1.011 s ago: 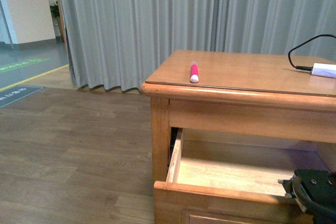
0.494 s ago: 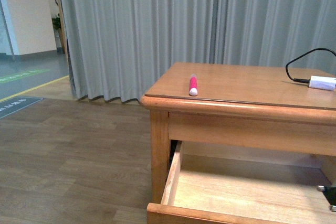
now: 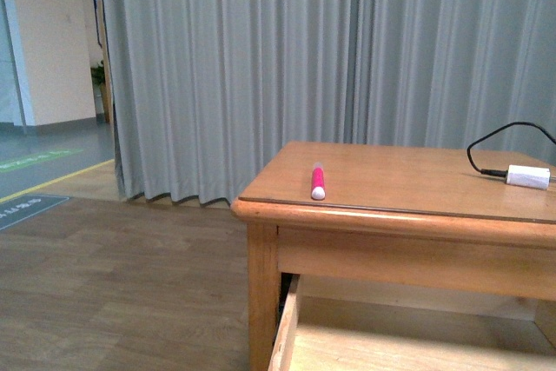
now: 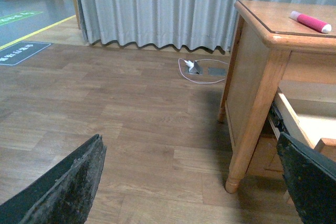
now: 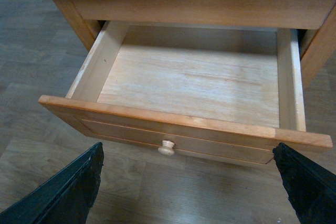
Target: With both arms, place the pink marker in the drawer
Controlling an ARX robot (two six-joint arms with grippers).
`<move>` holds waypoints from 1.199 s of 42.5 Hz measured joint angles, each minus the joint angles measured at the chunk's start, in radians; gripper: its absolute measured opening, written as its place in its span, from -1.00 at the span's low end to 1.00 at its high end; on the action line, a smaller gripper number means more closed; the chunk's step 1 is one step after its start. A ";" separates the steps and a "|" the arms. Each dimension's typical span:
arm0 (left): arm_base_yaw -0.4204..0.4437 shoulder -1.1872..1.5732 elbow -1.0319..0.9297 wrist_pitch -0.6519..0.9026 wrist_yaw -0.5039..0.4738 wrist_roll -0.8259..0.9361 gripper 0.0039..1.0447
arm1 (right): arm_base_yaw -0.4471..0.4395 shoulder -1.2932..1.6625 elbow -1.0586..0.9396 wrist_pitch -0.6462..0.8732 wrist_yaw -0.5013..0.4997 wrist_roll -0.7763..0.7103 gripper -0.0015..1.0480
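The pink marker (image 3: 318,182) is lying on the wooden table (image 3: 408,167), close to its near edge and toward its left corner, with its white end pointing toward the robot. Nothing is touching it.

Below the tabletop the drawer (image 5: 184,120) is standing pulled out, its pale inside showing bare and its small round knob (image 5: 167,148) facing the robot. Judging from this, the opening step is looking done, while picking up the marker, carrying it down and letting it go inside the drawer are all waiting to be done.

The left claw (image 4: 189,139) is hanging low over the floor to the left of the table with its two fingers spread wide and nothing between them. The right claw (image 5: 187,147) is hovering in front of the drawer, also spread wide and gripping nothing. Neither arm is showing in the front view.

On the far right of the table a small white box (image 3: 528,176) with a black cable is resting, well apart from the marker. A grey curtain (image 3: 261,67) is hanging behind the table. The floor (image 3: 113,284) is brown wood plank, with a white cable (image 4: 195,70) lying near the curtain.
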 joint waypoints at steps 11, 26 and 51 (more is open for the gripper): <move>0.000 0.000 0.000 0.000 0.000 0.000 0.89 | 0.023 -0.037 -0.011 0.026 0.097 -0.081 0.84; -0.109 0.055 0.012 -0.070 -0.131 -0.108 0.89 | 0.023 -0.037 -0.013 0.027 0.097 -0.094 0.84; -0.393 1.286 0.708 0.438 -0.150 -0.039 0.89 | 0.023 -0.037 -0.013 0.027 0.097 -0.094 0.84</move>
